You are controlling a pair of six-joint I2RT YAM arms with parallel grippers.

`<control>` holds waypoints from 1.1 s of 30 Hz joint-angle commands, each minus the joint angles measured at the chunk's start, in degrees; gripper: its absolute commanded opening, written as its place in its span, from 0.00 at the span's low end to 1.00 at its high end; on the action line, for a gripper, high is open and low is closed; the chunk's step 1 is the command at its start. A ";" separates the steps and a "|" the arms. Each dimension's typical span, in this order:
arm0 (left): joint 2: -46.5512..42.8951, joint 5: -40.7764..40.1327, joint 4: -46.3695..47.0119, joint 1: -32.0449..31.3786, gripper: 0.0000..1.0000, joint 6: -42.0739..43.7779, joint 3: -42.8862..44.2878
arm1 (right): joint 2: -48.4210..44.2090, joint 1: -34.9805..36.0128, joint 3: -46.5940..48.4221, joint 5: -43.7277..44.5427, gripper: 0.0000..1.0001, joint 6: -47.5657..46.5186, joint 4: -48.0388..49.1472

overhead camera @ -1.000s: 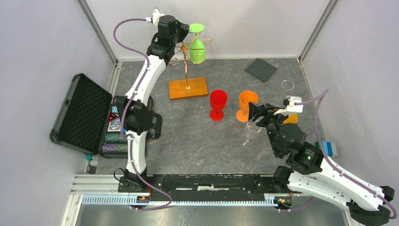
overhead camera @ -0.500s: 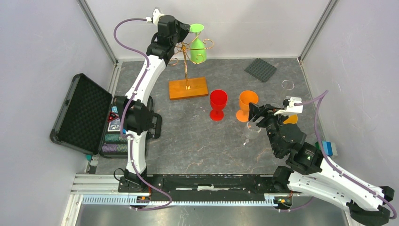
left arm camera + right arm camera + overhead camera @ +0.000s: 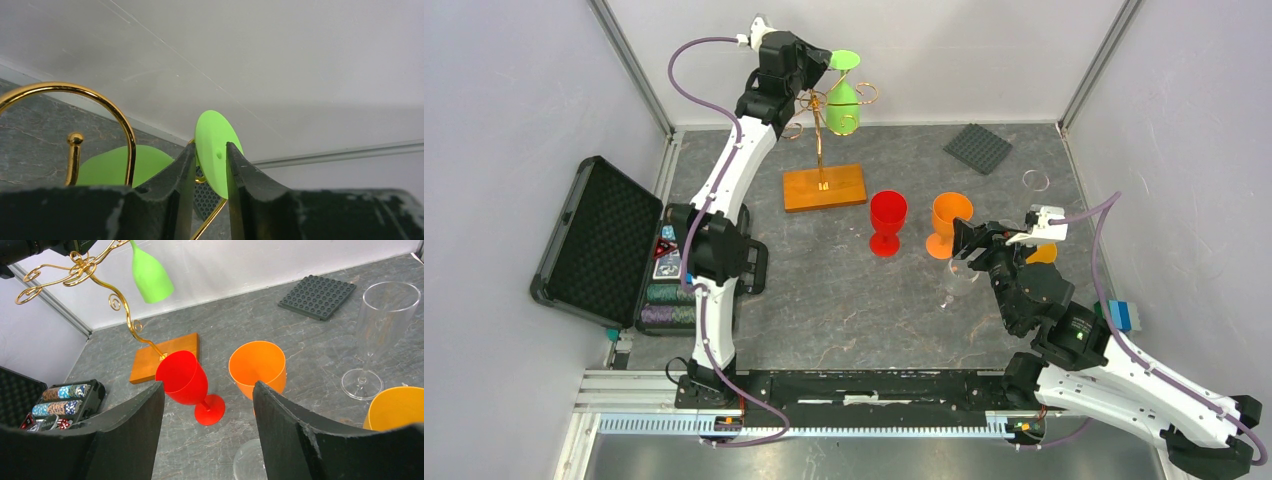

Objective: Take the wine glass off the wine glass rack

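Just short of the round foot of the green glass (image 3: 844,104) (image 3: 210,129), the left gripper (image 3: 820,62) (image 3: 210,156) sits at upper centre of the top view. Its 2 fingers (image 3: 183,165) are nearly closed, the foot disc just beyond their tips. The green glass hangs upside down, bowl down, from the scrolled top of the rack (image 3: 824,187) (image 3: 102,94) (image 3: 161,358), high above the wooden base. In the right wrist view the green bowl (image 3: 150,275) shows at upper left, beside the gold scrolls.

The right gripper (image 3: 962,243) (image 3: 208,386) is at centre right of the top view, spread wide and holding nothing, just right of the orange cup (image 3: 949,222) (image 3: 257,366). The red glass (image 3: 887,222) (image 3: 186,382) stands upright just left of the orange cup, both in mid frame below and right of the base. A clear glass (image 3: 380,315) stands upright at the right edge of the right wrist view. An open black case (image 3: 599,240) lies at the left edge of the top view.
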 commanded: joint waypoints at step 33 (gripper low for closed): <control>0.89 9.91 6.65 1.45 0.02 -5.97 1.57 | 2.52 0.27 0.44 0.52 0.68 -0.38 3.67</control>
